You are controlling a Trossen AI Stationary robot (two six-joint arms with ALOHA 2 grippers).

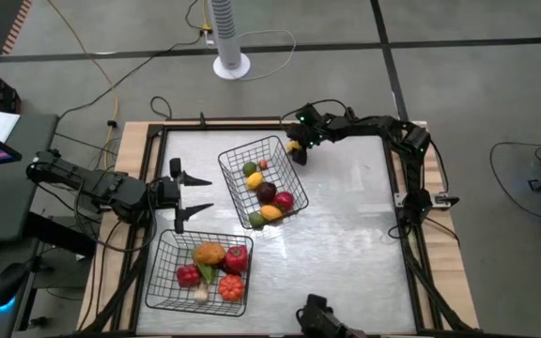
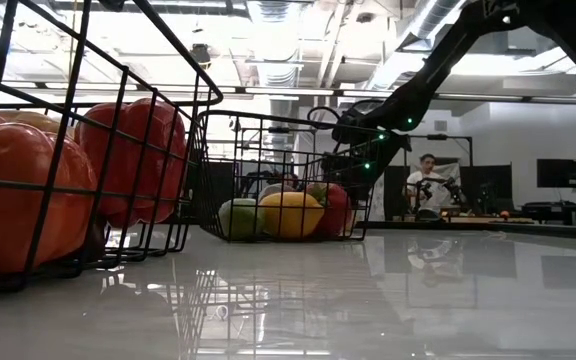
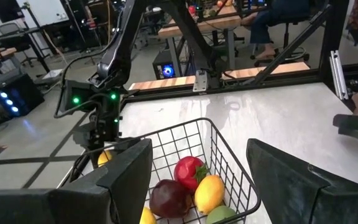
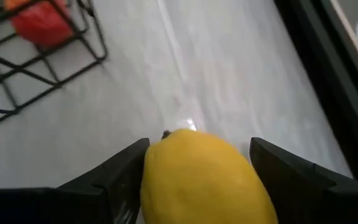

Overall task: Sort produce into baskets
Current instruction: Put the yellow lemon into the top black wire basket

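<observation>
One black wire basket [image 1: 236, 164] stands mid-table and holds several pieces: red, maroon, yellow, green and orange. A second basket [image 1: 161, 272] at the near left holds red, orange and white pieces. My right gripper [image 1: 297, 150] is just off the middle basket's far right corner, shut on a yellow fruit [image 4: 204, 180]. The fruit also shows in the left wrist view [image 3: 104, 157]. My left gripper [image 1: 208, 194] is open and empty, level, to the left of the middle basket, pointing at it. My right gripper pinches the yellow fruit between its two fingers, one on each side of its rounded body [image 4: 151, 177]. The fingers come from above, pointing down toward the table. Whether the fruit's underside rests on the table or hangs clear of it, I cannot tell.
The table's right half [image 1: 355, 225] is bare, glossy white. A black frame [image 1: 411, 216] runs along the table's edges. A white fan column [image 1: 230, 38] stands beyond the far edge. A person sits at a desk far behind [image 2: 428, 180].
</observation>
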